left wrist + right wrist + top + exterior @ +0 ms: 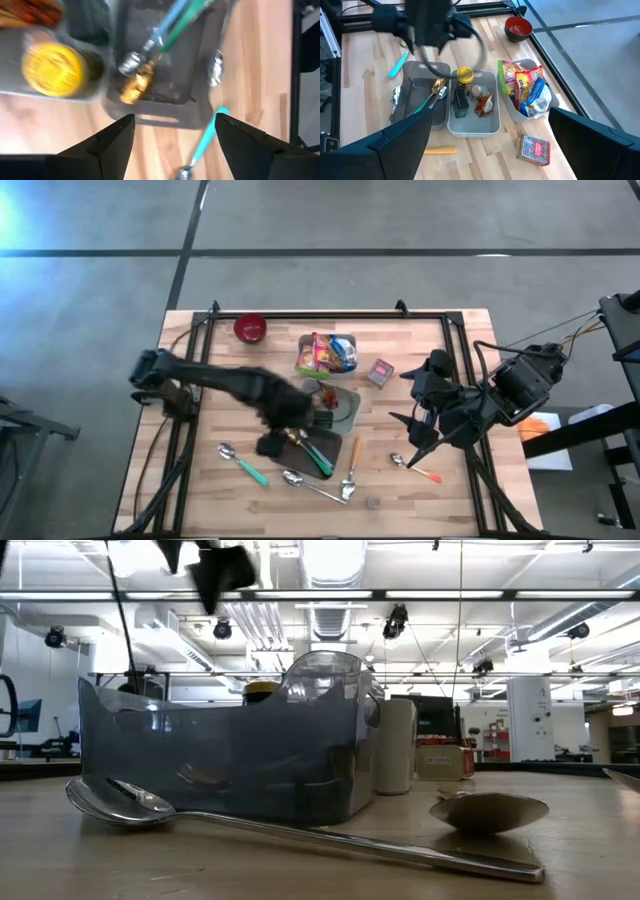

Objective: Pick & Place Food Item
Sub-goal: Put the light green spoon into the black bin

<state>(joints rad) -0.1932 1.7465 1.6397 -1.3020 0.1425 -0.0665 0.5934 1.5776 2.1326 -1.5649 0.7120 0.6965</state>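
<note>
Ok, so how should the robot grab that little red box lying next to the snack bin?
Probably from straight above, pinching the red box across its two long edges, near the middle. It lies flat on the bare table, apart from the snack bin, so the fingers have room on both sides. The narrow way should also fit between them more easily.

From overhead I look straight down on my desk [420, 480]. Low, I look level past a spoon [300, 830]. Both my wrist cameras share the grey tray [170, 100] holding cutlery.
</note>
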